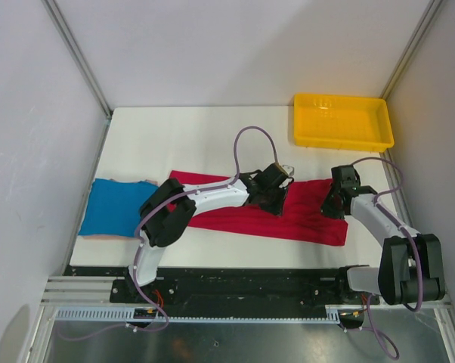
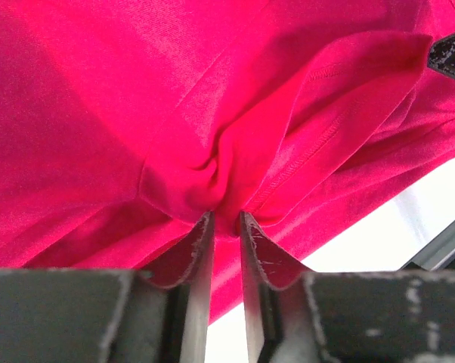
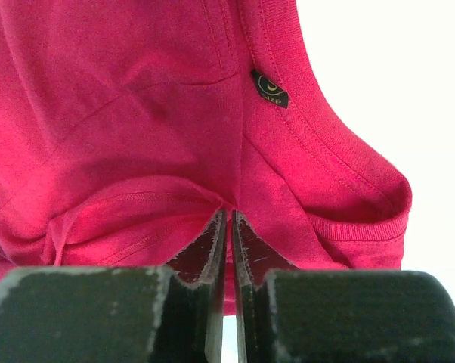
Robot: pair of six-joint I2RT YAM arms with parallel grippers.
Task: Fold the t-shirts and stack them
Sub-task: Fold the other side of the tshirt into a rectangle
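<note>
The crimson red t-shirt (image 1: 288, 219) lies across the middle and right of the white table, partly folded lengthwise. My left gripper (image 1: 277, 189) is near its middle, shut on a bunched fold of red cloth (image 2: 220, 189). My right gripper (image 1: 335, 203) is at the shirt's right end, shut on red cloth (image 3: 174, 151) beside the ribbed collar (image 3: 341, 189), near a small dark label (image 3: 270, 89). The bright blue t-shirt (image 1: 118, 208) lies as a folded rectangle at the table's left edge, apart from both grippers.
A yellow plastic tray (image 1: 342, 121) stands at the far right of the table (image 1: 190, 136). Grey walls close in on left, back and right. The arm bases sit on a black rail at the near edge.
</note>
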